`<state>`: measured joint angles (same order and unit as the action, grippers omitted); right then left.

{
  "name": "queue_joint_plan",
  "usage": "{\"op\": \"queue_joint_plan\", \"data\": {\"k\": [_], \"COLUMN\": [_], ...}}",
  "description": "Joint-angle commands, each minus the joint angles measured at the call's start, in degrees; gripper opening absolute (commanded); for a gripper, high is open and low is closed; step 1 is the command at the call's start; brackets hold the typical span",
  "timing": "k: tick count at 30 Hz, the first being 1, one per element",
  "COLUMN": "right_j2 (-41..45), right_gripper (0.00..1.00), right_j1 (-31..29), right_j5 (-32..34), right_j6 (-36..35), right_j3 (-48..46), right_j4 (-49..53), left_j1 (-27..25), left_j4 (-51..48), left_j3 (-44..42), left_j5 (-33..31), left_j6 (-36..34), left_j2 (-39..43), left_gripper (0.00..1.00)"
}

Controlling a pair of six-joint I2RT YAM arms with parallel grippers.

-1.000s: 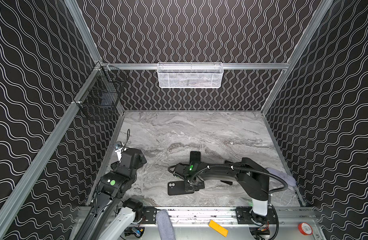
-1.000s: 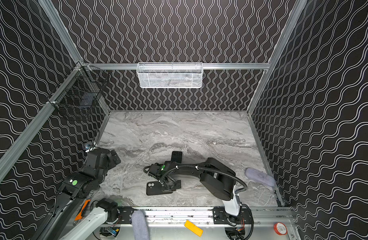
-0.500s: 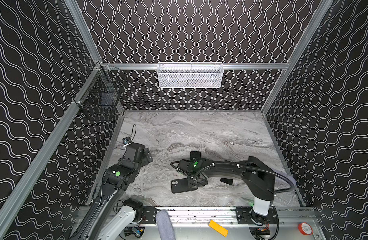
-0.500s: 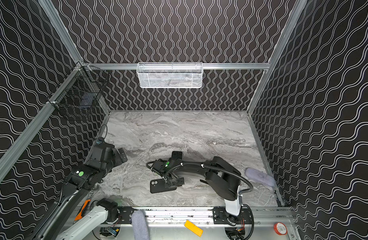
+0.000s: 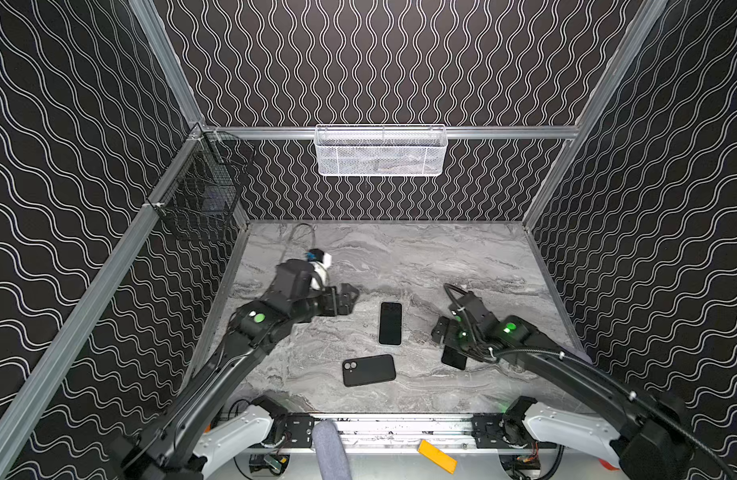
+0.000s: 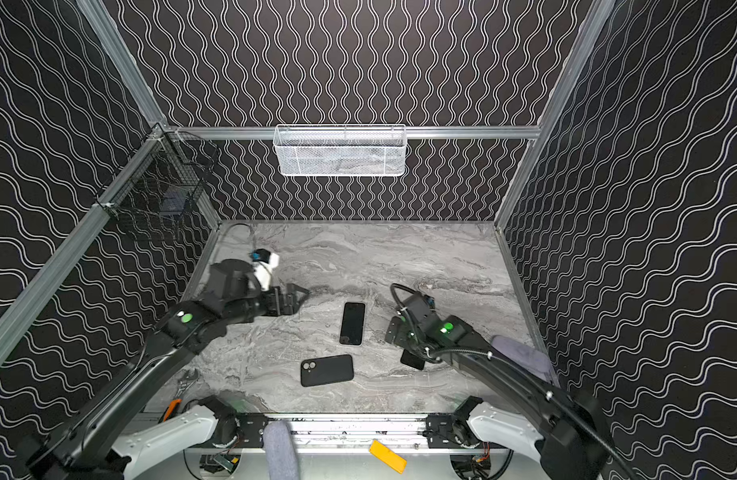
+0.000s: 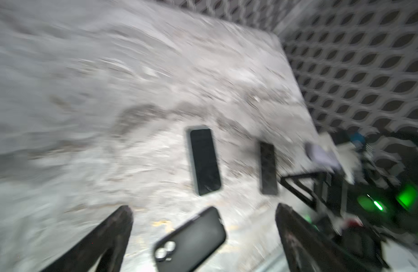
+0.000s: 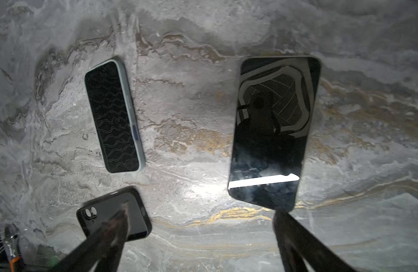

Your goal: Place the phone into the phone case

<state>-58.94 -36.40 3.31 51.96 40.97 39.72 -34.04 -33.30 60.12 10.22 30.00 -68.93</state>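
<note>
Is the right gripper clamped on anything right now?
No: in the right wrist view the right gripper stands wide open, with only bare table between its fingers.

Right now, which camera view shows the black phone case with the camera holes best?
In both top views the phone case lies whole, sharp and uncovered, so either is best. In the right wrist view a blurred finger covers part of it. In the left wrist view it is blurred and runs off the picture's edge.
</note>
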Motion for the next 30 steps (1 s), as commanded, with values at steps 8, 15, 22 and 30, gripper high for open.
{"op": "queue_joint_plan", "data": {"k": [8,15,22,30], "right_j2": [4.06,3.07,4.50,2.94], "right_gripper": [0.99,0.99,0.99,0.99], "right_j1": [19.96,28.08,34.18,35.96], "right_j5": [-9.77,-16.29,-25.08,-32.48], "right_j6": [-6.38,-8.95,-9.66,-8.93], "right_j3": [-8.05,-11.04,-15.00,-18.36], "right_j4": [-5.62,-7.69,-11.04,-16.56], "left_j1": [-12.84,-17.10,-18.73,-19.66], "left_j4": [26.14,32.71,49.50,55.19], "left_j3": [-2.21,-1.93,-5.87,-6.83], "left_j5": [14.13,16.67,21.81,20.55], "left_j6": [8.98,12.69,22.87,26.60], "left_j2": [-19.04,-28.58,-37.00,-40.41], "left_gripper": [0.94,0.99,0.99,0.99]}}
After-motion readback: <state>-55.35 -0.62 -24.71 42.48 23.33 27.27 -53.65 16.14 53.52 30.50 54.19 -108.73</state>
